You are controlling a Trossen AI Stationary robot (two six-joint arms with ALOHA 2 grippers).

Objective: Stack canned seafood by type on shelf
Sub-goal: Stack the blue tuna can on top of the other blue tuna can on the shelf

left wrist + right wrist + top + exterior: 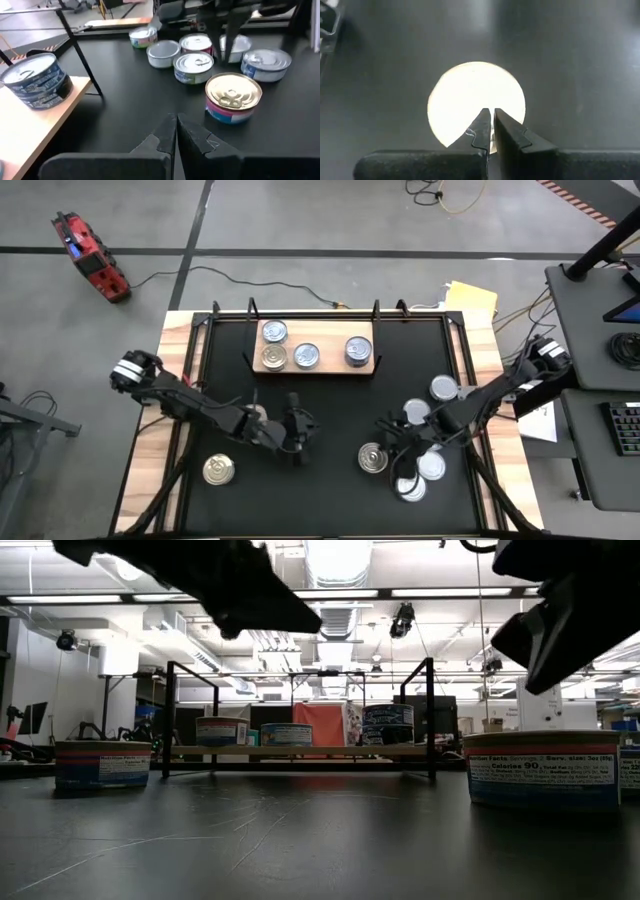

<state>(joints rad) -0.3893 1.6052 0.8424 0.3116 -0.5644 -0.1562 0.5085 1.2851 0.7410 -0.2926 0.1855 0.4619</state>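
The shelf is a light wooden board at the table's far middle. It bears several tins, one a dark blue stack. A gold-topped tin stands alone near left. Another gold-topped tin stands right of centre, to the left of a cluster of silver-topped tins. My left gripper is shut and empty above the table's middle, pointing toward that tin. My right gripper is shut and empty. It hangs over a brightly lit round tin top, clear of it in the low view.
A black wire frame stands around the shelf. Wooden strips edge the black table. Bare black table lies between the shelf and my grippers.
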